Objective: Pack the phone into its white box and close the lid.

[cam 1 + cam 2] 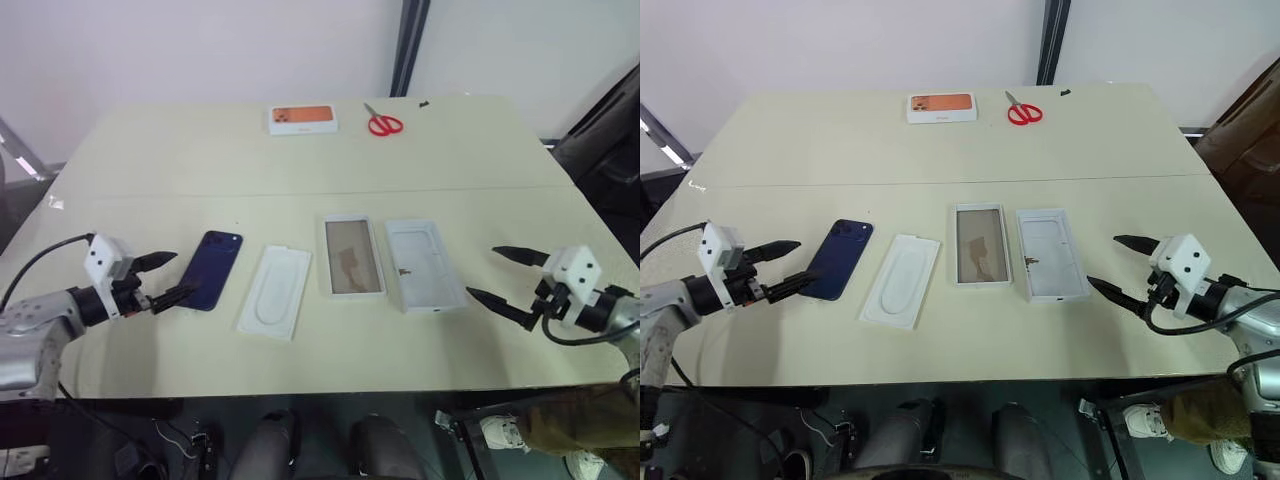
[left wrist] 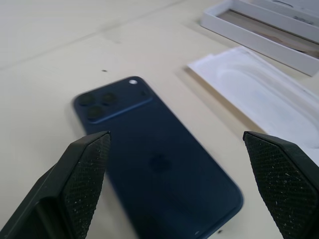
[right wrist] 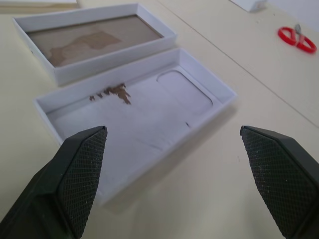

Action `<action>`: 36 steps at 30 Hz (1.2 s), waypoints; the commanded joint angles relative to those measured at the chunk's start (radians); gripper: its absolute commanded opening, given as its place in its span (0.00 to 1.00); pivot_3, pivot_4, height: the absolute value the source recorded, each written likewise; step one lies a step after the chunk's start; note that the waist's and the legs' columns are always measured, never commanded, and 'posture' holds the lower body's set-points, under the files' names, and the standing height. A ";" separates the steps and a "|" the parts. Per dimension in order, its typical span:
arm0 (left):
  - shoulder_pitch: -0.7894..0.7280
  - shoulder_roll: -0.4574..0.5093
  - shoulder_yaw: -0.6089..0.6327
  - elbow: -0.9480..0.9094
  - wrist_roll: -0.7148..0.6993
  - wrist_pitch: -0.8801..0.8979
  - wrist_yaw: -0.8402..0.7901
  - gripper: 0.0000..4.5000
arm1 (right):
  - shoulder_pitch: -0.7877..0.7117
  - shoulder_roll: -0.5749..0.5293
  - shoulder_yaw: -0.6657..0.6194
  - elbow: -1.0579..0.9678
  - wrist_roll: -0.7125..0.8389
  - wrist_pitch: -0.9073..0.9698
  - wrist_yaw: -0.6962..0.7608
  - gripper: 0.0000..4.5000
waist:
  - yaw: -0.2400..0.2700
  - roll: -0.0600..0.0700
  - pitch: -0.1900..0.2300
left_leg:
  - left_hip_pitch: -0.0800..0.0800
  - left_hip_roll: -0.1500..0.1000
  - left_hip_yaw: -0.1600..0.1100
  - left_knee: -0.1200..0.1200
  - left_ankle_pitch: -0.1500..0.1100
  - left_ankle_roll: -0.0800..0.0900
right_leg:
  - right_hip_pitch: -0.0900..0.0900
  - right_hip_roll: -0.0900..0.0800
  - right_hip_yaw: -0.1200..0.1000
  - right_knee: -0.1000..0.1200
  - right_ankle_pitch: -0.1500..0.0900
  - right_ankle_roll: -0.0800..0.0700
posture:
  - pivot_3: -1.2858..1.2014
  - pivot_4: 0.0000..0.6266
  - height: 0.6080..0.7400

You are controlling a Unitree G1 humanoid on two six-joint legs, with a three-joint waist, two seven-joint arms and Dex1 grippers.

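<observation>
From the head, the phone (image 1: 212,270) lies face down on the bench (image 1: 180,160), left of a flat insert (image 1: 274,291), the white box (image 1: 352,256) and the upturned lid (image 1: 424,264); the left claw (image 1: 160,279) and right claw (image 1: 508,275) hover with jaws spread, empty. The left wrist view adds the phone's camera cluster, framed between the fingers. The right wrist view looks into the lid, scissors (image 3: 297,39) beyond. The pickup looks unstarted; next, the left claw must close across the phone's edges.
</observation>
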 commanded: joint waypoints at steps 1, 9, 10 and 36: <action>-0.020 -0.007 -0.023 -0.081 -0.022 0.093 0.051 0.99 | -0.056 0.008 0.043 -0.080 -0.002 0.023 -0.022 1.00 | 0.000 0.000 0.000 | 0.000 0.000 0.000 0.000 0.000 0.000 | 0.000 0.000 0.000 0.000 0.000 0.000 | 0.52 0.24 0.95; -0.117 -0.042 -0.122 -0.178 -0.067 0.455 0.214 0.99 | -0.192 0.075 0.177 -0.124 -0.020 0.072 -0.056 1.00 | 0.001 0.000 0.000 | 0.000 0.000 0.000 0.001 0.000 0.000 | 0.000 0.000 0.000 0.000 0.000 0.000 | 0.52 0.24 0.95; -0.134 -0.044 -0.138 -0.174 -0.081 0.516 0.225 0.99 | -0.198 0.079 0.184 -0.121 -0.024 0.072 -0.057 1.00 | 0.002 0.000 0.000 | 0.000 0.000 0.000 0.001 0.000 0.000 | 0.000 0.000 0.000 0.000 0.000 0.000 | 0.52 0.24 0.95; -0.261 -0.323 -0.028 -0.196 -0.273 1.143 0.559 0.60 | -0.204 0.120 0.215 -0.121 -0.059 0.057 -0.088 1.00 | 0.002 0.000 0.000 | 0.000 0.000 -0.001 0.003 0.003 -0.006 | 0.000 0.001 0.000 0.001 0.000 0.000 | 0.52 0.24 0.95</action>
